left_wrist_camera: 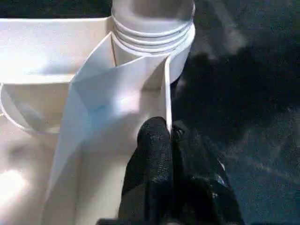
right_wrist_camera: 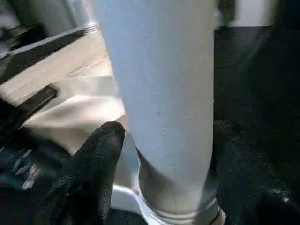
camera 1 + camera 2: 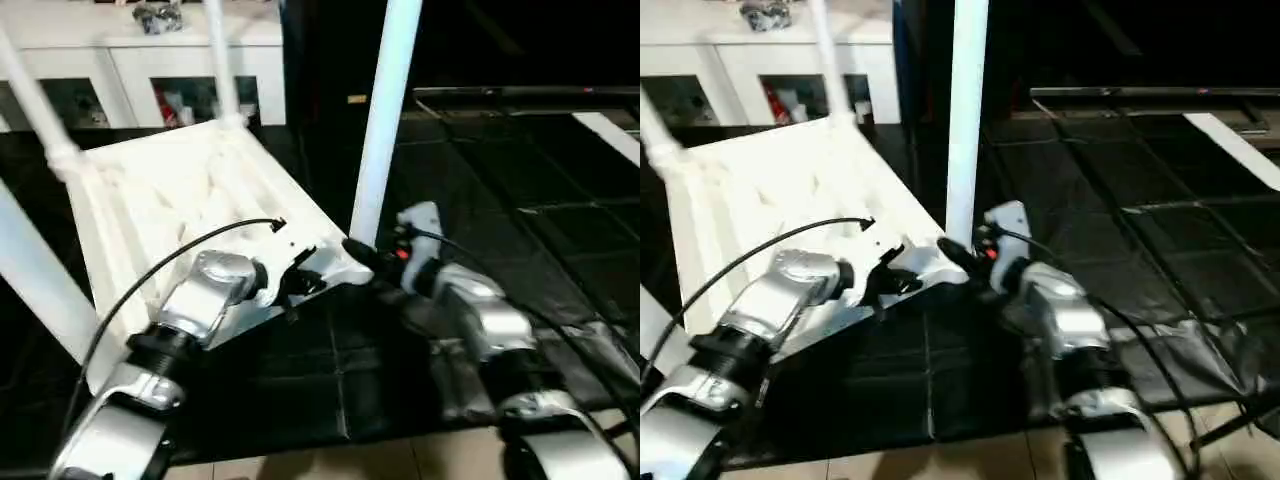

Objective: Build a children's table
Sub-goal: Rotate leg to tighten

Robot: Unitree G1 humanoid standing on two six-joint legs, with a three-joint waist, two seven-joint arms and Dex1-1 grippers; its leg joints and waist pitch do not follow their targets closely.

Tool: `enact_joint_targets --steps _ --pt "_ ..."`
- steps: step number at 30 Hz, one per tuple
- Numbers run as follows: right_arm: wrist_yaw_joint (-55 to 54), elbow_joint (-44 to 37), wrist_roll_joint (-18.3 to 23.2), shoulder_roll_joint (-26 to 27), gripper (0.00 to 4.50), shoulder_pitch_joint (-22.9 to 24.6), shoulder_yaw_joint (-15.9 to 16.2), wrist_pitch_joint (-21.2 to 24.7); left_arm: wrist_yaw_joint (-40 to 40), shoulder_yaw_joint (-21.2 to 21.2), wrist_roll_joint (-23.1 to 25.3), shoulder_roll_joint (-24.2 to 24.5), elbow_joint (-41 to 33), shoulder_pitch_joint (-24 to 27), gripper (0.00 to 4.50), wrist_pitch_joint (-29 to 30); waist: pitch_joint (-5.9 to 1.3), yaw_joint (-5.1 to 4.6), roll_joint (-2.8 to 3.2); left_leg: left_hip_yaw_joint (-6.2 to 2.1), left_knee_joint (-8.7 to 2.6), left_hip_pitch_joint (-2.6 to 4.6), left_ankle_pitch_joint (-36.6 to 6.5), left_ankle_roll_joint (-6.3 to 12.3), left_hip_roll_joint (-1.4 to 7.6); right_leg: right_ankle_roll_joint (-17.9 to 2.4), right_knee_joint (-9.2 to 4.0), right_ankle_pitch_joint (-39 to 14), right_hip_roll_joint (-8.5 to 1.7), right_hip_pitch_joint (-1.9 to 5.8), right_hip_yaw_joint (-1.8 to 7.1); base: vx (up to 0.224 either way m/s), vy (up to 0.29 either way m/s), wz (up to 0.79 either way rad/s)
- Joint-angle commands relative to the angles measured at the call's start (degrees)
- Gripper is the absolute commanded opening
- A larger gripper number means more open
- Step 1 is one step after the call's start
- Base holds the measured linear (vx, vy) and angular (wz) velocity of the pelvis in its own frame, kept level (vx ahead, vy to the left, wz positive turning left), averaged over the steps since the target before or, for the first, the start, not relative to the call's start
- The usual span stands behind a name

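Observation:
The children's table lies upside down and tilted on dark mats, its ribbed white top [image 3: 170,200] facing up. Three legs [image 3: 222,60] [image 3: 35,100] [image 3: 35,270] rise from its other corners. A further white leg [image 3: 385,120] stands upright in the near right corner socket [image 1: 152,28]. My left gripper [image 3: 300,280] is shut on the top's thin rim [image 1: 166,93] just beside that socket. My right gripper [image 3: 362,252] reaches around the base of this leg [image 2: 164,93]. Its black fingers [image 2: 101,154] stand on either side, slightly off the leg.
A white cabinet with glass doors [image 3: 130,70] stands behind the table, with a dark object [image 3: 158,15] on it. Black floor mats [image 3: 520,180] spread to the right, with a white plank [image 3: 610,135] at the far right. Tan floor [image 3: 400,455] shows at the near edge.

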Motion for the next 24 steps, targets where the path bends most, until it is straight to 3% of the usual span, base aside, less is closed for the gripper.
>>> enact_joint_targets --steps 1,4,11,18,19,23,24 --pt "4.7 -0.9 0.2 -0.1 3.49 0.6 3.1 1.0 -3.8 -3.0 0.3 0.3 -0.1 1.1 0.0 -1.7 -3.67 0.19 0.48 0.3 -3.45 0.06 -10.0 2.51 0.56 -14.2 -3.77 -3.5 -2.74 3.05 1.71 0.0 0.0 0.0" --pt "16.2 -3.0 -0.9 -6.5 3.69 1.8 6.3 -1.9 -9.8 -3.6 -0.8 3.2 -0.8 2.1 0.0 -4.7 -3.61 0.64 0.56 0.5 -3.35 0.29 -10.7 2.94 0.63 -14.9 -3.61 -2.7 -2.59 3.03 1.6 0.0 0.0 0.0" --pt "29.7 -1.9 1.4 -11.1 3.69 -0.7 6.5 -4.8 -21.5 -5.6 -2.3 7.8 -1.7 2.7 0.0 -12.8 -3.56 1.54 0.53 0.62 -3.42 0.36 -11.9 2.68 0.87 -14.9 -3.74 -5.7 -2.78 2.93 1.56 0.0 0.0 0.0" --pt "38.3 -0.5 1.3 -12.4 3.69 -2.4 9.5 -4.8 -26.8 -7.3 -2.3 9.7 -2.0 2.5 0.0 -15.4 -3.68 2.09 0.49 0.76 -3.23 0.46 -10.6 3.1 1.04 -16.1 -3.26 -2.9 -2.7 2.82 1.48 0.0 0.0 0.0" --pt "39.6 -0.1 0.8 -12.5 3.43 -2.6 10.2 -5.1 -27.6 -7.6 -2.3 10.0 -2.3 2.5 0.0 -15.7 -3.74 2.24 0.49 0.78 -3.2 0.47 -10.5 3.04 1.05 -16.3 -3.21 -2.7 -2.73 2.82 1.49 0.0 0.0 0.0" --pt "42.5 1.3 -0.1 -12.2 3.3 -3.2 11.4 -5.9 -29.0 -8.2 -2.3 10.3 -2.6 2.5 0.0 -16.9 -3.77 2.72 0.33 0.83 -3.13 0.45 -10.2 2.98 1.07 -16.4 -3.05 -2.6 -2.8 2.8 1.51 0.0 0.0 0.0" --pt "43.2 1.6 -0.3 -12.0 3.09 -3.4 11.7 -6.0 -29.3 -8.2 -2.2 10.4 -2.8 2.5 0.0 -17.1 -3.73 2.73 0.35 0.81 -3.17 0.43 -10.2 2.91 1.07 -16.3 -3.07 -2.8 -2.81 2.8 1.52 0.0 0.0 0.0"
